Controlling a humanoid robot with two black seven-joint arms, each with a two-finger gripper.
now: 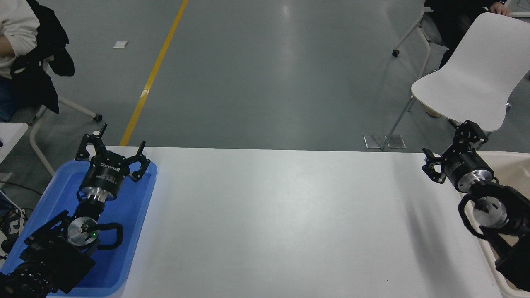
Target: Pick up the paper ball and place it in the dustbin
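Note:
No paper ball shows anywhere in the head view. The cream-beige dustbin (513, 155) stands at the table's right end, largely covered by my right arm. My right gripper (444, 140) is open and empty, raised over the table's far right corner just left of the dustbin, its fingers pointing away from the camera. My left gripper (123, 135) is open and empty, parked at the lower left over the blue tray (136, 207).
The white table (290, 215) is bare between the tray and the dustbin. A white chair (468, 82) stands beyond the far right corner. A person (16, 37) sits at the top left, beyond the table.

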